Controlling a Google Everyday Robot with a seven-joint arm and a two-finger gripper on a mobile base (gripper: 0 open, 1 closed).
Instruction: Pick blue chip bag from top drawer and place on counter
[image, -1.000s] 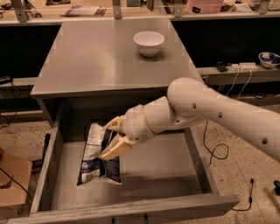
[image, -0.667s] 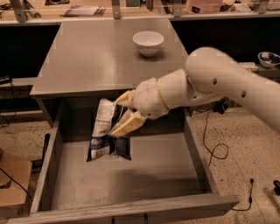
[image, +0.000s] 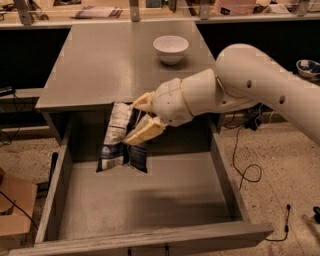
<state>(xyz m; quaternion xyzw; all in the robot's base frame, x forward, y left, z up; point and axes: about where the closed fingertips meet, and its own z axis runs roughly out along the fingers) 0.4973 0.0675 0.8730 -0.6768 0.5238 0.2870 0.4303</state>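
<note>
The blue chip bag (image: 119, 137) is dark blue with a white panel. It hangs upright in the air above the back of the top drawer (image: 150, 200), its top near the counter's front edge. My gripper (image: 134, 122) is shut on the bag's right side, with one cream finger (image: 142, 101) above and one (image: 145, 133) below. The white arm reaches in from the right. The open drawer's flat grey bottom lies bare under the bag. The grey counter (image: 110, 65) stretches behind the drawer.
A white bowl (image: 171, 48) stands on the counter at the back right. A cardboard box (image: 15, 205) sits on the floor at the left. Black cables (image: 247, 170) lie on the floor at the right. A shelf with items runs along the back.
My gripper has lifted the blue chip bag from the drawer bottom upward and toward the counter's front edge. The arm has risen with it.
</note>
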